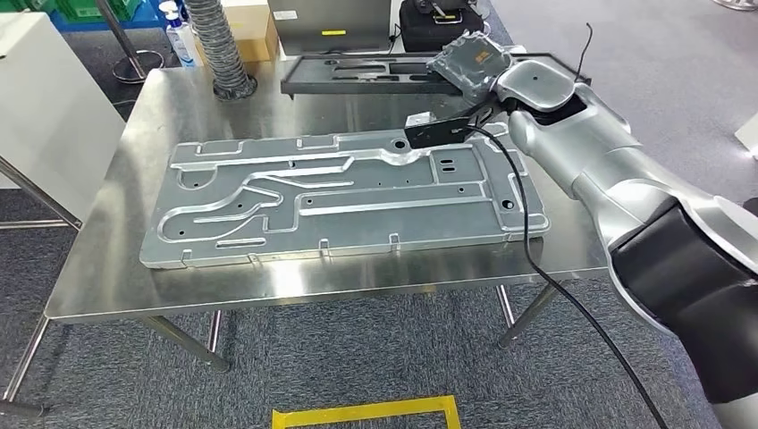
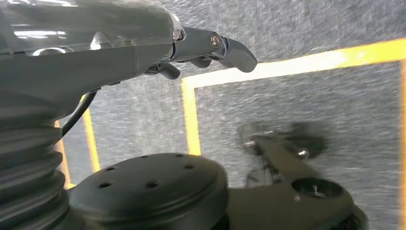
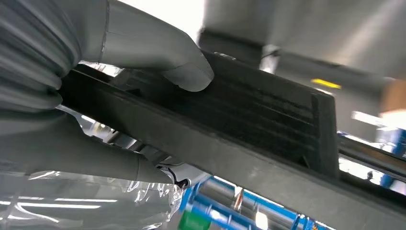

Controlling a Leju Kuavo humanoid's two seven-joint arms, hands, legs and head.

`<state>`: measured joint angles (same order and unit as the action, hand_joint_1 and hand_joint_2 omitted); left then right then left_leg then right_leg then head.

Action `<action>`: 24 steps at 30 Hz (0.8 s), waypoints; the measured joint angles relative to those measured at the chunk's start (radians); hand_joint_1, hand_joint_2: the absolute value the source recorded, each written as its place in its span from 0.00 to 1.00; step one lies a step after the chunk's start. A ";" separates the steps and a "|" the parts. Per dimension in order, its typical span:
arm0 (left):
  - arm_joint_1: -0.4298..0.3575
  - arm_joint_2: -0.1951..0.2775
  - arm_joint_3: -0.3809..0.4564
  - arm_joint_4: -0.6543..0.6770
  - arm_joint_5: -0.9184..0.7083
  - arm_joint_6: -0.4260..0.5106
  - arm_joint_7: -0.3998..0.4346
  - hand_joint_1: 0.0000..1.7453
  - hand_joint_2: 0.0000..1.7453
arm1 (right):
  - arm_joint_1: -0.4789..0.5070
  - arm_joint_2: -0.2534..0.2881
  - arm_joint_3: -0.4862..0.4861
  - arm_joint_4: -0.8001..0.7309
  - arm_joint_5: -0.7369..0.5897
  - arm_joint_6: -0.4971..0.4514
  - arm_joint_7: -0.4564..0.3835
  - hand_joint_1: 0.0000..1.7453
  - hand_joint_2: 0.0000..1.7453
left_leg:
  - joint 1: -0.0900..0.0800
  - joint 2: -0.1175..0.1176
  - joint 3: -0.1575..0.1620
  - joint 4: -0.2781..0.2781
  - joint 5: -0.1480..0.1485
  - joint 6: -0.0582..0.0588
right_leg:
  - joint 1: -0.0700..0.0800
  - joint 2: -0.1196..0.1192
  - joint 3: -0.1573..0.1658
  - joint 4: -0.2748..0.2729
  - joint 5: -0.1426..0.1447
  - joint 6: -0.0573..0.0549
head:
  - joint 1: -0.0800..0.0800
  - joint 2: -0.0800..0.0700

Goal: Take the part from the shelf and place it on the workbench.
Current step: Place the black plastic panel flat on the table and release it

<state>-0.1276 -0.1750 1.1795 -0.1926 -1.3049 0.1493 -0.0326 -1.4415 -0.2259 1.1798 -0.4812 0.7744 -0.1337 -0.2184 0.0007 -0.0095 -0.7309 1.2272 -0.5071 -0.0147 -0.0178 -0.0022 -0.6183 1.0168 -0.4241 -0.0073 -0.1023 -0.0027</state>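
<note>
The part is a flat black ribbed piece (image 1: 436,132) that my right hand (image 1: 472,71) holds just above the back right of the steel workbench (image 1: 107,268). Up close, my thumb (image 3: 186,72) presses on the black part (image 3: 268,110) while the other fingers clamp it from underneath. The part hangs behind a large grey machined plate (image 1: 340,201) lying on the bench. My left hand (image 2: 206,48) hangs over the grey floor with nothing in it and its fingers loosely apart.
My right hand holds the long black part along the bench's far edge, with a ribbed hose (image 1: 219,49) at the back left. A black cable (image 1: 536,241) trails from my right arm over the bench's right edge. Yellow tape (image 1: 366,413) marks the floor in front.
</note>
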 joint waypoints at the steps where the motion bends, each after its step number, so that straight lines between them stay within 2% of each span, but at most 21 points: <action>1: -0.003 0.000 0.000 0.000 0.002 0.004 0.003 0.00 1.00 | 0.001 -0.008 0.015 0.007 0.012 -0.002 0.003 1.00 1.00 | 0.002 0.001 -0.026 0.058 -0.019 -0.003 | 0.001 -0.004 0.002 0.000 -0.002 -0.001 | 0.000 0.000; 2: -0.005 -0.001 0.000 0.000 0.003 0.010 0.005 0.00 1.00 | 0.004 -0.015 0.027 0.015 0.022 -0.003 0.007 1.00 1.00 | 0.005 0.002 -0.039 0.086 -0.020 -0.005 | 0.001 -0.007 0.005 0.001 -0.003 0.000 | 0.000 0.000; 3: -0.007 -0.002 0.000 0.000 0.004 0.017 0.007 0.00 1.00 | 0.007 -0.021 0.037 0.022 0.034 -0.004 0.010 1.00 1.00 | 0.007 0.002 -0.034 0.075 -0.004 -0.006 | 0.001 -0.009 0.007 0.002 -0.005 0.001 | 0.000 0.000; 5: -0.006 -0.002 0.000 0.000 0.003 0.036 0.009 0.00 1.00 | 0.009 -0.026 0.053 0.037 0.056 -0.007 0.020 0.50 0.50 | 0.012 0.005 0.022 -0.044 0.060 -0.006 | -0.001 -0.010 0.009 0.005 -0.011 0.008 | 0.000 0.000; 7: -0.004 -0.004 0.000 0.000 0.000 0.055 0.009 0.00 1.00 | 0.009 -0.032 0.063 0.051 0.068 -0.014 0.025 0.00 0.00 | 0.012 0.006 0.076 -0.158 0.094 -0.001 | 0.002 -0.010 0.007 0.011 -0.016 0.020 | 0.000 0.000; 8: -0.002 -0.005 -0.001 0.000 -0.002 0.065 0.007 0.00 1.00 | 0.009 -0.035 0.066 0.057 0.071 -0.018 0.027 0.00 0.00 | 0.011 0.005 0.087 -0.184 0.096 0.004 | 0.004 -0.010 0.006 0.012 -0.017 0.026 | 0.000 0.000; 10: 0.000 -0.006 -0.002 0.000 -0.008 0.088 0.003 0.00 0.50 | 0.011 -0.038 0.070 0.069 0.073 -0.024 0.027 0.00 0.00 | 0.008 0.001 0.090 -0.192 0.093 0.018 | 0.003 -0.012 0.006 0.008 -0.015 0.037 | 0.000 0.000; 12: 0.002 -0.006 -0.003 0.000 -0.016 0.116 -0.002 0.00 0.00 | 0.013 -0.035 0.071 0.082 0.071 -0.027 0.026 0.00 0.00 | 0.008 0.000 0.093 -0.200 0.097 0.030 | -0.001 -0.012 0.000 0.024 -0.031 0.045 | 0.000 0.000; 14: 0.003 -0.006 -0.006 0.000 -0.024 0.147 -0.003 0.00 0.00 | 0.014 -0.021 0.066 0.096 0.062 -0.029 0.023 0.00 0.00 | 0.008 0.002 0.097 -0.205 0.100 0.040 | -0.002 -0.007 -0.040 0.114 -0.082 0.049 | 0.000 0.000; 16: 0.004 -0.006 -0.009 0.000 -0.027 0.173 -0.002 0.00 0.00 | 0.018 0.001 0.056 0.114 0.049 -0.029 0.018 0.00 0.00 | 0.005 0.005 0.098 -0.205 0.098 0.046 | 0.000 -0.003 -0.107 0.247 -0.137 0.050 | 0.000 0.000; 17: 0.006 -0.006 -0.009 0.000 -0.027 0.179 -0.001 0.00 0.00 | 0.022 0.011 0.049 0.122 0.042 -0.029 0.014 0.00 0.00 | 0.002 0.006 0.099 -0.205 0.097 0.047 | 0.000 -0.002 -0.129 0.286 -0.143 0.049 | 0.000 0.000; 18: 0.007 -0.006 -0.009 0.000 -0.026 0.179 0.000 0.00 0.00 | 0.025 0.022 0.042 0.129 0.035 -0.029 0.010 0.00 0.00 | 0.000 0.006 0.100 -0.204 0.096 0.048 | 0.000 -0.002 -0.133 0.287 -0.131 0.047 | 0.000 0.000; 19: 0.007 -0.006 -0.009 0.000 -0.025 0.175 0.002 0.00 0.00 | 0.027 0.031 0.034 0.134 0.028 -0.029 0.007 0.00 0.00 | -0.002 0.006 0.102 -0.204 0.096 0.048 | 0.001 -0.002 -0.117 0.247 -0.100 0.044 | 0.000 0.000; 21: 0.007 -0.006 -0.010 0.000 -0.023 0.164 0.004 0.00 0.00 | 0.026 0.049 0.018 0.143 0.017 -0.028 0.003 0.00 0.00 | -0.004 0.007 0.107 -0.204 0.093 0.046 | 0.005 -0.001 -0.054 0.110 -0.032 0.033 | 0.000 0.000; 22: 0.007 -0.007 -0.010 0.000 -0.022 0.159 0.005 0.00 0.00 | 0.024 0.058 0.009 0.147 0.011 -0.028 0.002 0.00 0.00 | -0.007 0.007 0.107 -0.202 0.092 0.043 | 0.009 0.000 -0.030 0.055 -0.011 0.028 | 0.000 0.000; 24: 0.007 -0.007 -0.010 0.000 -0.019 0.153 0.004 0.00 0.00 | 0.020 0.076 -0.006 0.155 0.002 -0.025 0.002 0.00 0.00 | -0.008 0.011 0.106 -0.202 0.091 0.035 | 0.016 0.004 -0.015 0.013 -0.003 0.021 | 0.000 0.000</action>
<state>-0.1205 -0.1820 1.1700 -0.1926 -1.3243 0.3019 -0.0288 -1.4211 -0.1495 1.1743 -0.3263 0.7762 -0.1590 -0.2161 -0.0072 0.0012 -0.6247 1.0251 -0.4159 0.0200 -0.0019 0.0021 -0.6330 1.0298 -0.4268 0.0134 -0.1022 -0.0027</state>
